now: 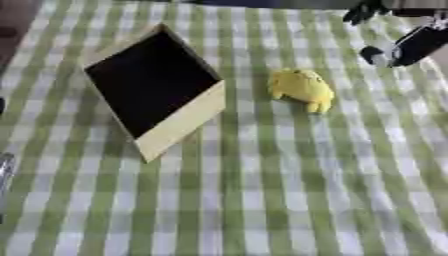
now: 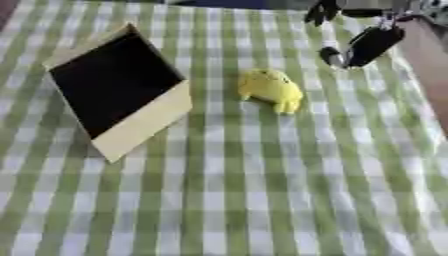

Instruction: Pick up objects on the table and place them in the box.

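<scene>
Yellow toy (image 1: 301, 88) on green-checked tablecloth (image 1: 262, 190), just right of open dark-lined box (image 1: 150, 85), right hand (image 2: 354, 45) up at far right corner, holding nothing, finger state unclear

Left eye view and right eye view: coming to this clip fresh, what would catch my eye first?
First the pale cardboard box with a dark interior, open at the left of the green-and-white checked tablecloth. Just right of it, apart from it, lies a small yellow soft toy, the only loose object on the cloth. At the upper right the robot's black right hand hangs above the table beyond the toy, holding nothing.
</scene>
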`<action>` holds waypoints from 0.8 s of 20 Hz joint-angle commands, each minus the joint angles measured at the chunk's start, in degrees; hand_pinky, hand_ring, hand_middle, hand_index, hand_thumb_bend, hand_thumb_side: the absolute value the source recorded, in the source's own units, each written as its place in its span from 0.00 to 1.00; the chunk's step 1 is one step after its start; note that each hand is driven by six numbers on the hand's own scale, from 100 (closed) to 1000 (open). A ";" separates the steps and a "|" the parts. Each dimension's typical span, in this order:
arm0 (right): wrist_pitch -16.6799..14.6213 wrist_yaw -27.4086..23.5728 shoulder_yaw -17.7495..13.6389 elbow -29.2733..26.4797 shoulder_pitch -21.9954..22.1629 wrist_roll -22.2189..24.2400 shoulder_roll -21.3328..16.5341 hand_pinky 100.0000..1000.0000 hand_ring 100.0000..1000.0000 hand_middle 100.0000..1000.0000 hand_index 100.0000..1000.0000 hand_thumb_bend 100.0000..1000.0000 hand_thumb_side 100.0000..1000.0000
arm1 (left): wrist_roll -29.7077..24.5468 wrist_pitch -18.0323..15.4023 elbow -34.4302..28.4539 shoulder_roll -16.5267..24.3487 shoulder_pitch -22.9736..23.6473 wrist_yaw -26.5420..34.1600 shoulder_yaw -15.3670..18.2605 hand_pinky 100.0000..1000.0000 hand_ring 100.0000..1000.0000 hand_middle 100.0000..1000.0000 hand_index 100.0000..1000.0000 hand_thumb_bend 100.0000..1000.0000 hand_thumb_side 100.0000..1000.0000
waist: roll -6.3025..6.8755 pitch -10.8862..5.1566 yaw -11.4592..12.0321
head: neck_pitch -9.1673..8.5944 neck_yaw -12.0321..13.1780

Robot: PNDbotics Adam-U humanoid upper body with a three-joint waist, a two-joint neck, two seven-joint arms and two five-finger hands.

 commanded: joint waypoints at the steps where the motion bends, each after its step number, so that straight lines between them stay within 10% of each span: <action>1: 0.44 -0.21 -0.23 -0.57 -1.23 0.30 -1.17 0.87 0.88 0.81 0.94 0.11 0.23 | -0.07 -0.15 -0.79 0.56 -0.62 -0.10 0.24 0.55 0.69 0.73 0.78 0.30 0.58 | 0.13 -1.14 0.09 | -0.30 -0.06; 16: -1.57 6.84 2.57 9.28 -4.42 -0.33 6.65 0.87 0.88 0.80 0.94 0.22 0.26 | -0.32 0.01 -0.79 0.11 -0.69 0.26 0.16 0.55 0.68 0.73 0.78 0.28 0.58 | 0.05 -1.37 0.65 | -0.58 -0.49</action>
